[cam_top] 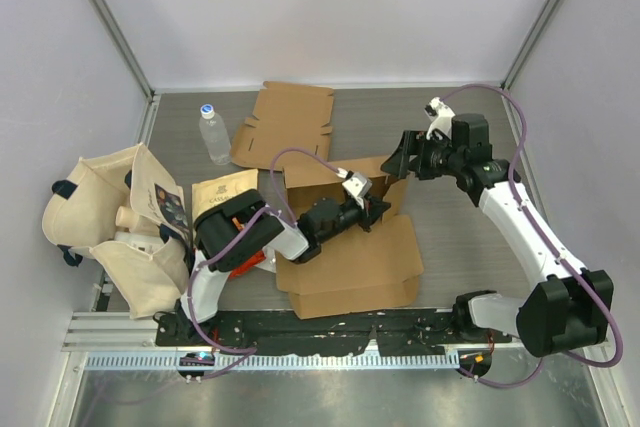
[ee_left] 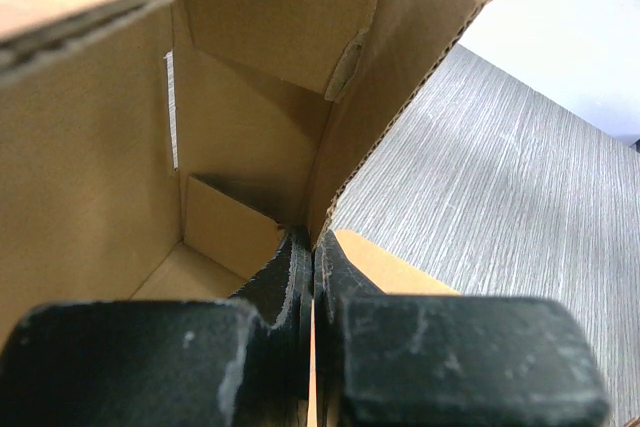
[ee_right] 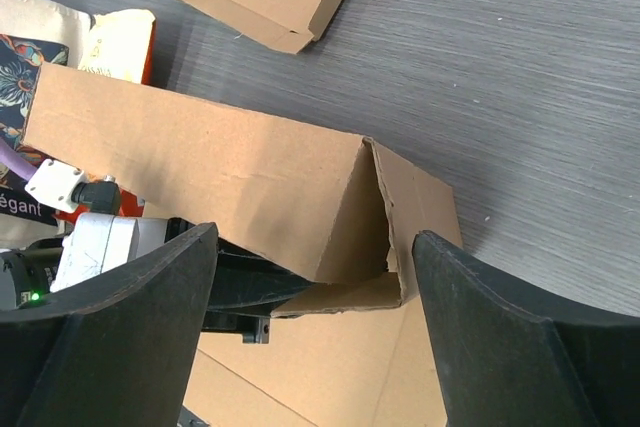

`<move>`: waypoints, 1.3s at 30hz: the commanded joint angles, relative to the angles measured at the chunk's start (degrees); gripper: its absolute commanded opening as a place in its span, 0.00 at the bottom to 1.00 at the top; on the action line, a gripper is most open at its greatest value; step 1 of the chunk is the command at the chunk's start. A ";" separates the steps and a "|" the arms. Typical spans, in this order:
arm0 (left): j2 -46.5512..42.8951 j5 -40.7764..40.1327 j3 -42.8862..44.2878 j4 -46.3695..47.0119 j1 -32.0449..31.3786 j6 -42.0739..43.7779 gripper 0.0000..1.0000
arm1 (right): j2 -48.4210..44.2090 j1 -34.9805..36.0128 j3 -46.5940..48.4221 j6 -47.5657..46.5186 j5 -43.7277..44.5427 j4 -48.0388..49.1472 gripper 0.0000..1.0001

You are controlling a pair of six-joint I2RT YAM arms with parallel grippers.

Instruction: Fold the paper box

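Left hand (ee_left: 311, 257) seemingly pinches a wall of the paper box (ee_left: 250, 117).

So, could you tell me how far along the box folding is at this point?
Roughly midway at best. Done: one long wall of the cardboard box stands upright, an end flap bent at its corner. In hand: the left gripper is pinched shut on a wall edge; the right gripper is open, poised at that corner. Left: the wide front panel lies flat, so other walls need raising.
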 commanded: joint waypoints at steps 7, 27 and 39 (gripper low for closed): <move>-3.16 -2.23 -3.40 0.12 -0.57 2.30 0.00 | 0.51 0.74 -1.30 4.47 -0.20 2.66 0.52; -6.68 -29.49 -1.03 -9.55 -4.44 8.27 0.00 | -5.36 0.92 -10.62 5.27 2.43 11.00 0.45; -7.82 -19.65 -4.63 -6.03 -3.82 9.25 0.00 | -18.65 -0.13 -34.00 3.95 6.14 43.16 0.81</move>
